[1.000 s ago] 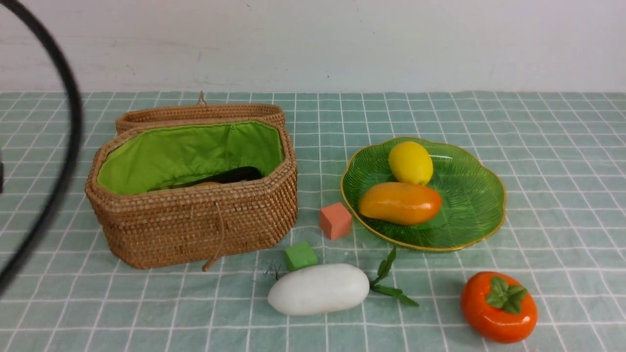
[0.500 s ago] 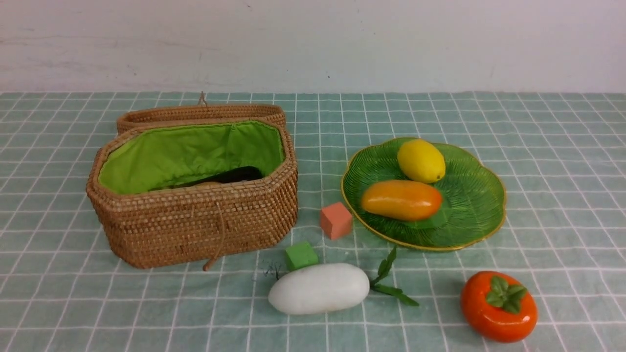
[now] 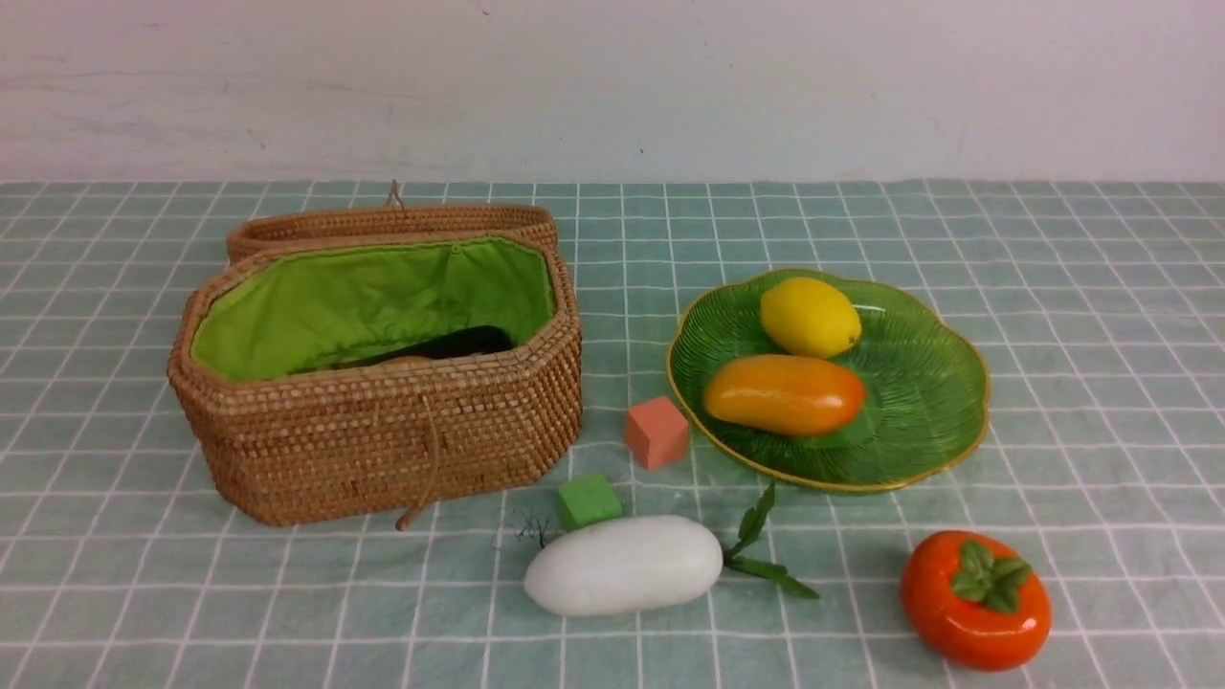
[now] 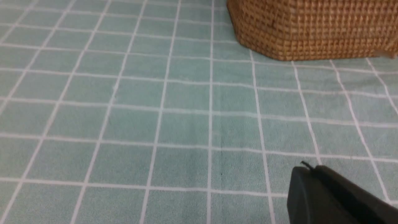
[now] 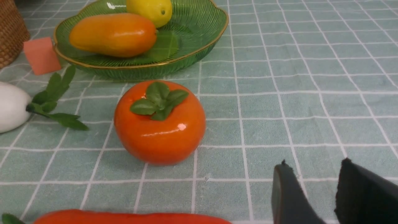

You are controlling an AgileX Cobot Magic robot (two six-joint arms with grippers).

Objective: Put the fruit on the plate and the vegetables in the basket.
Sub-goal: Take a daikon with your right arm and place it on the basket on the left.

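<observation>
Wicker basket (image 3: pixel 383 440): lid (image 3: pixel 392 222) open; dark eggplant (image 3: pixel 450 343) seen inside, rest hidden.
Plate (image 3: pixel 933 421): 2 fruits held, lemon (image 3: pixel 810 317) and mango (image 3: pixel 783 394), touching.
Persimmon (image 3: pixel 974 599): on bench (image 3: pixel 1101 335), near plate, not yet plated; glossy, rigid-looking, judged light and slippery; best taken across the round sides, below the leaf cap (image 3: pixel 991 577).
Radish (image 3: pixel 624 565): on bench beside green cube (image 3: pixel 589 500); smooth, oblong; best gripped across the short width, not by the leaves (image 3: pixel 766 555).
Red pepper: only an edge seen, right wrist view, near persimmon.
Left gripper (image 4: pixel 306 169): closed, empty, low over bare cloth near basket.
Right gripper (image 5: pixel 314 168): jaws apart, nothing between, near persimmon.
</observation>
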